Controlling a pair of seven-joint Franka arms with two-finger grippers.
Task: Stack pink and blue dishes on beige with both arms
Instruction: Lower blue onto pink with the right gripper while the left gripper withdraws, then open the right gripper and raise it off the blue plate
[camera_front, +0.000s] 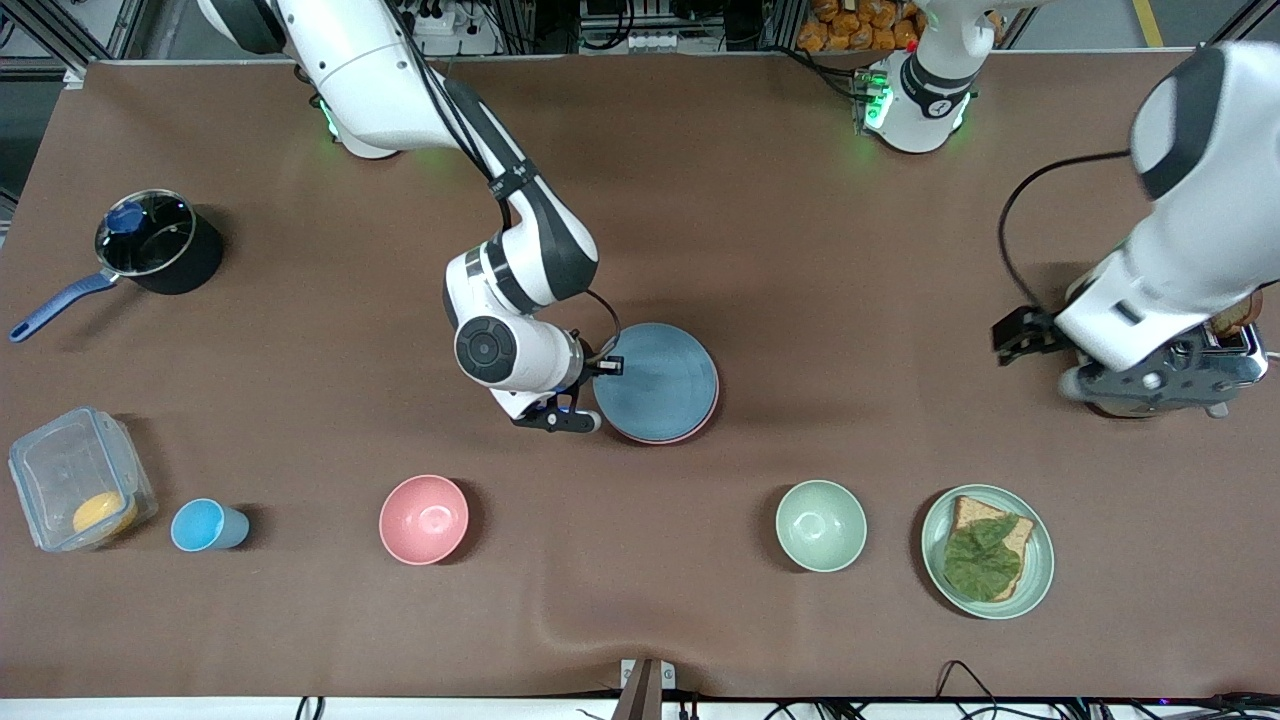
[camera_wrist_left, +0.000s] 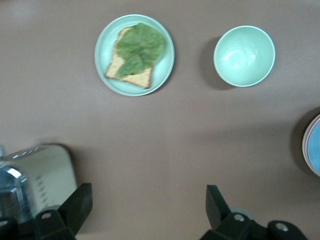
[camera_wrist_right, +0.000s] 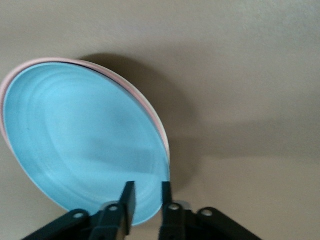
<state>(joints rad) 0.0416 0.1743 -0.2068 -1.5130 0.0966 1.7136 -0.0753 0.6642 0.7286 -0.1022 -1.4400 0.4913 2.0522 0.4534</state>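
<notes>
The light blue plate (camera_front: 660, 378) lies on the pale pink plate (camera_front: 668, 438), of which only a thin rim (camera_wrist_right: 161, 131) shows; the stack sits mid-table. No beige plate shows under them in any view. My right gripper (camera_front: 606, 367) is at the blue plate's (camera_wrist_right: 80, 140) edge toward the right arm's end. It (camera_wrist_right: 148, 200) is partly open and opening at that rim, one finger inside the plate and one outside. My left gripper (camera_wrist_left: 149, 210) hangs open and empty above bare table beside the toaster (camera_wrist_left: 35, 175). The stack's edge (camera_wrist_left: 314, 150) is visible in the left wrist view.
Nearer the front camera stand a lidded container (camera_front: 78, 478), blue cup (camera_front: 205, 525), pink bowl (camera_front: 424, 518), green bowl (camera_front: 820, 525) and green plate (camera_front: 1040, 560) with toast and a leaf. A pot (camera_front: 155, 240) sits toward the right arm's end, the toaster (camera_front: 1235, 345) under the left arm.
</notes>
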